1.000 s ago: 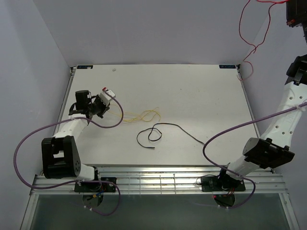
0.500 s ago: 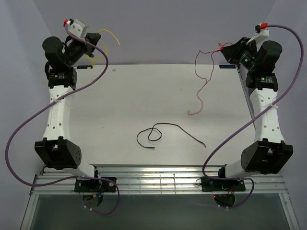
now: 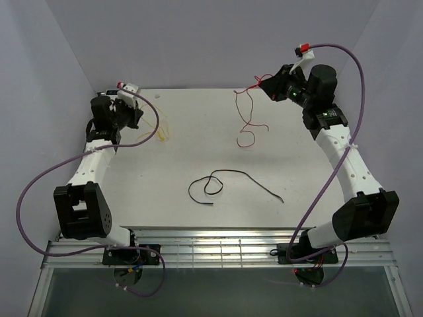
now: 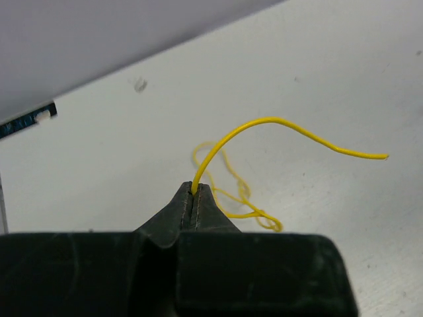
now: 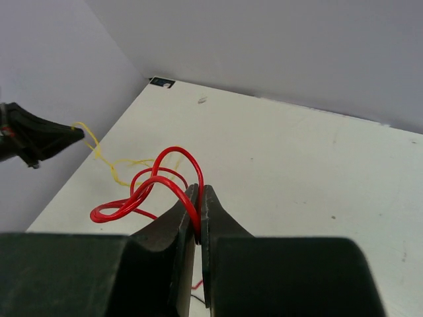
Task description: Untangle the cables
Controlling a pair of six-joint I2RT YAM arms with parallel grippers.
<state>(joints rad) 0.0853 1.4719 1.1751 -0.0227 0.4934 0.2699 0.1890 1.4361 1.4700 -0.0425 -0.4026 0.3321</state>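
Pale table (image 3: pixel 310 152), grey walls. Left gripper (image 4: pixel 197 195) clenching yellow cable (image 4: pixel 268 121), slack trailing beyond tips. Right gripper (image 5: pixel 199 201) pinching red cable (image 5: pixel 106 212) dangling below. Black cable (image 3: pixel 228 172) lying apart between both; separating seemingly done, setting down remaining.

We are looking down on a white table (image 3: pixel 198 125) boxed in by pale lavender walls (image 3: pixel 198 39) on three sides. Even light is falling across it. Silver slatted rails (image 3: pixel 218 246) are running along its near edge, a dark label (image 3: pixel 114 92) sitting at each far corner.
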